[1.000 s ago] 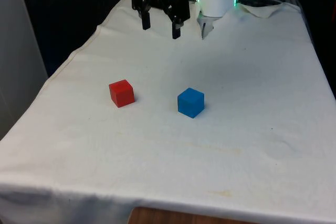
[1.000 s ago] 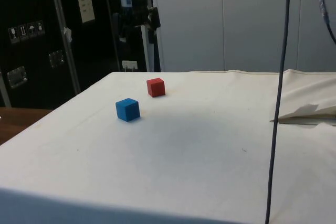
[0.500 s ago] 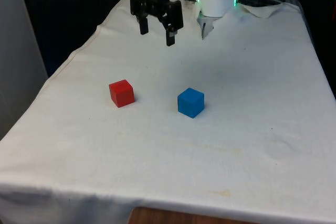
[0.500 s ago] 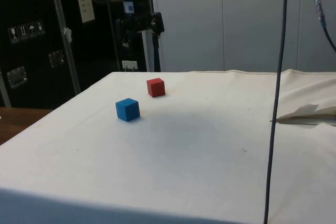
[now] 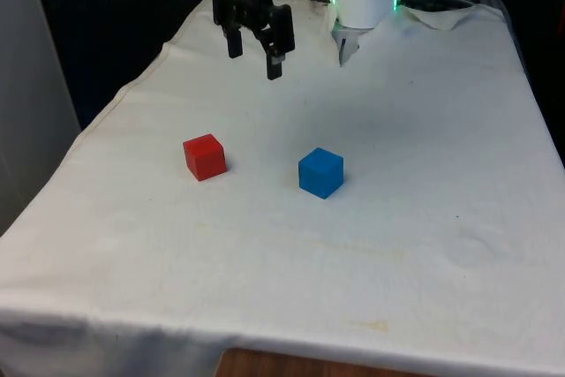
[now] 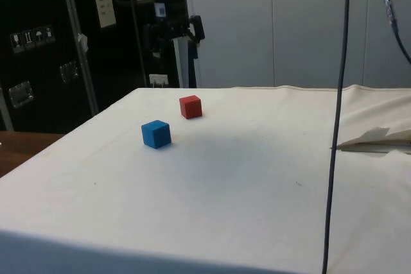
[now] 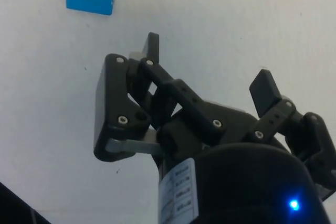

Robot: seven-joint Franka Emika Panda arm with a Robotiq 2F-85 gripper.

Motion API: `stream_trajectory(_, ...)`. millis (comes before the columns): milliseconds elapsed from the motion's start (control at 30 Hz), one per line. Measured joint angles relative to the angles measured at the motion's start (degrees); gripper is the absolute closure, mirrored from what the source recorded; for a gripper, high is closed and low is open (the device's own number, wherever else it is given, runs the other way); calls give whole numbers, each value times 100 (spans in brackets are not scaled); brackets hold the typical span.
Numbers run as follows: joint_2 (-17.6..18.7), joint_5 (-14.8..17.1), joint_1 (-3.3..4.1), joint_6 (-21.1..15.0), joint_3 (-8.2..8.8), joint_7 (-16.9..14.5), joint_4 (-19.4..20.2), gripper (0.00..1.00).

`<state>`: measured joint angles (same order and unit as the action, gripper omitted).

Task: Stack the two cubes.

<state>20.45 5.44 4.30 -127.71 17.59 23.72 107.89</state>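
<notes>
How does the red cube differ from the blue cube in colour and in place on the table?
The red cube is red; the blue cube is blue. The red cube lies nearer the front view's left, the blue cube nearer its right. Both rest apart on the white cloth, untouched by the hand above.

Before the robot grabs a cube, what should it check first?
1. Hand open and empty: ok, its fingers stand apart with nothing between them.
2. Red cube free to grab: ok, it sits alone on the white cloth.
3. Blue cube sitting flat as a base: ok.
4. Gap between the cubes for the fingers: ok, they are apart.
5. Hand above a cube: not ok, it hangs in the air nearer the table's far end.
</notes>
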Motion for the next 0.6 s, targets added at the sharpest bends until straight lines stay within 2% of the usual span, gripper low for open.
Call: stream_trajectory(600,80,0,-6,-34,109,481,-40,0)
